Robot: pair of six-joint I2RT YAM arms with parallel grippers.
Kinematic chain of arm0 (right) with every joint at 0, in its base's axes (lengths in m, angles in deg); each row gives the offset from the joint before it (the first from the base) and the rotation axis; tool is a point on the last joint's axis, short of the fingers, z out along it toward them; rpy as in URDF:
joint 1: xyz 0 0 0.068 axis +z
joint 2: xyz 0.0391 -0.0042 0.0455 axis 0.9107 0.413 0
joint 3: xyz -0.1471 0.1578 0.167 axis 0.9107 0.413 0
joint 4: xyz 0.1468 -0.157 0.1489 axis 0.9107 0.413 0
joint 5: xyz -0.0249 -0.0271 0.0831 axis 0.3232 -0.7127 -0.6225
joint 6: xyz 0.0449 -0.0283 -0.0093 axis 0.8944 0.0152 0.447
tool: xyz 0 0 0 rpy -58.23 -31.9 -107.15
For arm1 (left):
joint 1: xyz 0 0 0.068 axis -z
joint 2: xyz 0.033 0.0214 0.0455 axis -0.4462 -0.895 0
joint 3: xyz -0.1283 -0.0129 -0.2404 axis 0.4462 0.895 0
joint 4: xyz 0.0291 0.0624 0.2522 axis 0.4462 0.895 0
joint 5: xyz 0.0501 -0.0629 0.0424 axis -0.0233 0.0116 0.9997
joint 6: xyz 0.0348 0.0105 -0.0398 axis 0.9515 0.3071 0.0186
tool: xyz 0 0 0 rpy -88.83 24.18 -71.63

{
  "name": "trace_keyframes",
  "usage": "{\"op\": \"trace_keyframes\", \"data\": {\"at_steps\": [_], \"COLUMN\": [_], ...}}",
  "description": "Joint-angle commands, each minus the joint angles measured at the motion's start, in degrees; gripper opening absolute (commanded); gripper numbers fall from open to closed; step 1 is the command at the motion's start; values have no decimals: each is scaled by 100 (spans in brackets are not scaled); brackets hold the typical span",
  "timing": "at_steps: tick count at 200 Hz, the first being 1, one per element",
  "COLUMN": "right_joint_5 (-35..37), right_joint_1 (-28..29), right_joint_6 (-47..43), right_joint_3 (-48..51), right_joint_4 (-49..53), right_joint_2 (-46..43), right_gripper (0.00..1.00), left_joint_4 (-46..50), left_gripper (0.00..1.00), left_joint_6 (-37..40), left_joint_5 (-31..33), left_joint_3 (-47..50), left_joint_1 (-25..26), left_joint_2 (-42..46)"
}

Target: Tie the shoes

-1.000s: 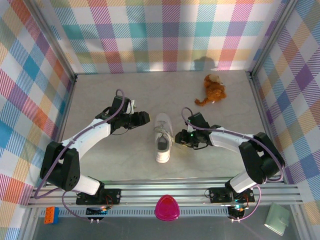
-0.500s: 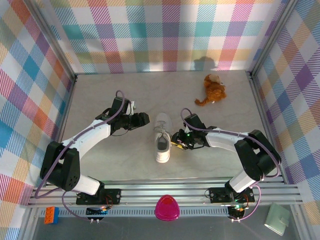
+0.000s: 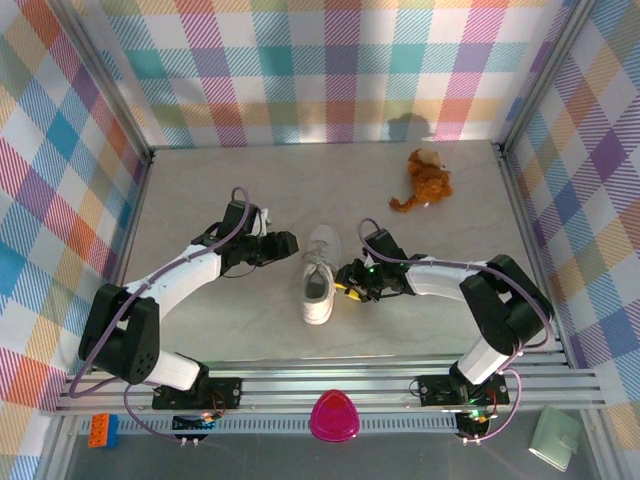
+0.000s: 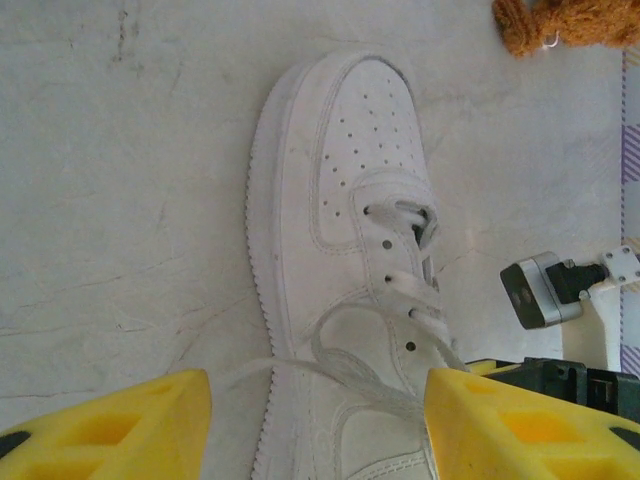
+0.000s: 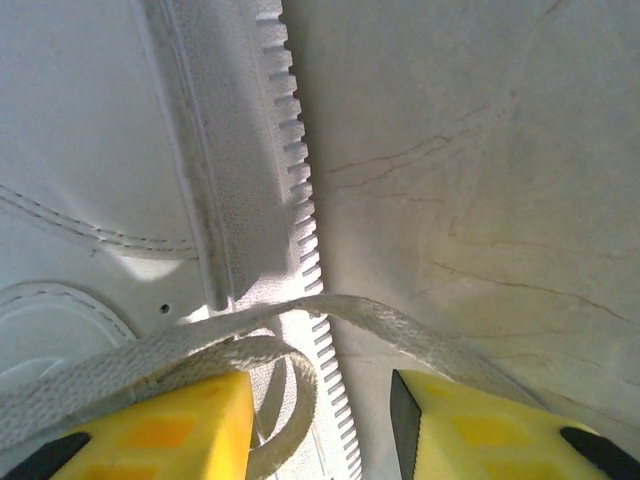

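On the table (image 3: 190, 325), open only along its near edge, the white sneaker (image 3: 318, 285) lies mid-table between the left gripper (image 3: 291, 243), jaws spread wide beside its toe, and the right gripper (image 3: 344, 281), fingers parted against its sole (image 5: 250, 200) across a lace (image 5: 400, 325).

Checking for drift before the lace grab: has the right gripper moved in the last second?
Yes. The right gripper has slid left, toward the sneaker, away from the plush toy, which stayed put.
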Motion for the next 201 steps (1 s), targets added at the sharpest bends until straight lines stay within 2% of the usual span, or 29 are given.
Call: {"op": "trace_keyframes", "data": {"at_steps": [1, 30, 67, 106, 143, 176, 189, 201], "right_joint_5": [-170, -207, -299, -401, -381, -282, -153, 43], "right_joint_1": [84, 149, 192, 272, 326, 335, 335, 335], "right_joint_6": [370, 457, 609, 963, 1416, 1832, 1728, 1486], "right_joint_3": [5, -149, -370, -591, -686, -573, -531, -481], "right_joint_4": [-762, -1000, -1212, -1501, -1934, -2406, -2269, -1900], "right_joint_2": [165, 346, 524, 747, 934, 968, 847, 655], "right_gripper": [41, 38, 34, 33, 22, 7, 0, 0], "left_joint_4": [-230, -409, -1350, -1656, -1846, -1913, -1840, -1587], "left_gripper": [58, 57, 51, 45, 43, 41, 40, 40], "left_joint_6": [-153, -272, -1038, -1360, -1619, -1703, -1666, -1511], "left_joint_5": [-108, -81, -182, 204, 431, 573, 611, 689], "left_joint_3": [126, 286, 898, 1257, 1489, 1578, 1554, 1449], "left_joint_1": [-80, -80, -47, 180, 413, 544, 546, 544], "left_joint_2": [129, 116, 34, 166, 247, 312, 364, 451]}}
